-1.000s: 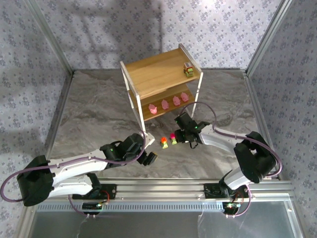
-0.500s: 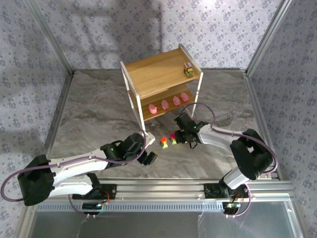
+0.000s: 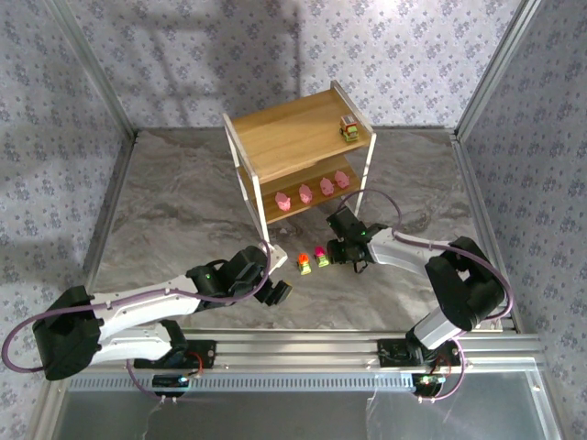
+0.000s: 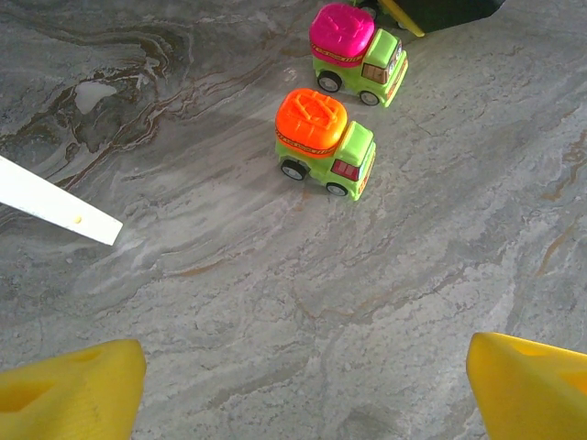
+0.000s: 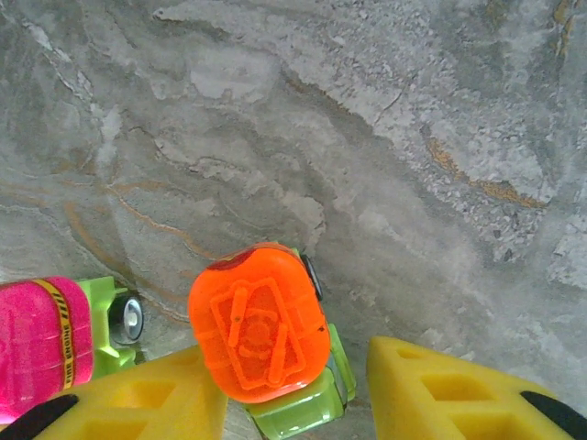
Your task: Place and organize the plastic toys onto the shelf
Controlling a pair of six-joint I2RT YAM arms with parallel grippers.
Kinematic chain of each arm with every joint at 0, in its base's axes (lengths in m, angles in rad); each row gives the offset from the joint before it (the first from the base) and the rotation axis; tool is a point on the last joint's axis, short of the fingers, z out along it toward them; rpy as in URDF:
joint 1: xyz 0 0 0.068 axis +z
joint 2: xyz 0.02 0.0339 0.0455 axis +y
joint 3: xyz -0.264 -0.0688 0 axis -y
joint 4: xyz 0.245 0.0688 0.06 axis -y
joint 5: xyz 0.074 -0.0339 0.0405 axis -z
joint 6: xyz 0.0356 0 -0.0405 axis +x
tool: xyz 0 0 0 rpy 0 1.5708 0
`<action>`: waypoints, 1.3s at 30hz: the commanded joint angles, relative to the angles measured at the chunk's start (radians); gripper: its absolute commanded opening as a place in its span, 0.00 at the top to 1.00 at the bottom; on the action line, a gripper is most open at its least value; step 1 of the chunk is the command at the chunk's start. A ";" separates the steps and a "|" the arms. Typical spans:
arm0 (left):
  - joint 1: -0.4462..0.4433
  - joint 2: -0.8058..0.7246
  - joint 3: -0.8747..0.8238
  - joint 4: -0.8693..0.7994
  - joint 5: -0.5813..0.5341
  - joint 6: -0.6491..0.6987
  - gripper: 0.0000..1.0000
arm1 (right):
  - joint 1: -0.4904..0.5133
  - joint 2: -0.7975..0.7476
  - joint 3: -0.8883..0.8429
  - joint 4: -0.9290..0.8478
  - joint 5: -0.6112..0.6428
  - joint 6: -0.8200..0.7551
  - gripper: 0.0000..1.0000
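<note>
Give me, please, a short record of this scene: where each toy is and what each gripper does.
shelf, top tier: one yellow-green truck
lower tier: four pink figures in a row
table: orange-topped truck and magenta-topped truck, side by side
left gripper: open, empty
right gripper: fingers on either side of a second orange-topped truck; grip unclear

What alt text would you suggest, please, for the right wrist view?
An orange-topped green toy truck sits between the right gripper's two yellow fingers, seen from above against the grey marbled table. A magenta-topped truck stands at the left edge.
</note>
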 commanded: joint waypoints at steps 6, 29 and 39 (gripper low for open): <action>-0.009 0.009 0.032 0.004 -0.012 0.014 0.10 | -0.003 0.009 -0.009 0.010 -0.024 -0.031 0.54; -0.009 0.007 0.032 0.006 -0.013 0.014 0.10 | 0.000 0.044 -0.007 0.021 -0.012 -0.038 0.66; -0.009 -0.047 0.011 0.018 -0.008 0.014 0.09 | 0.007 0.016 -0.008 -0.002 0.018 -0.035 0.73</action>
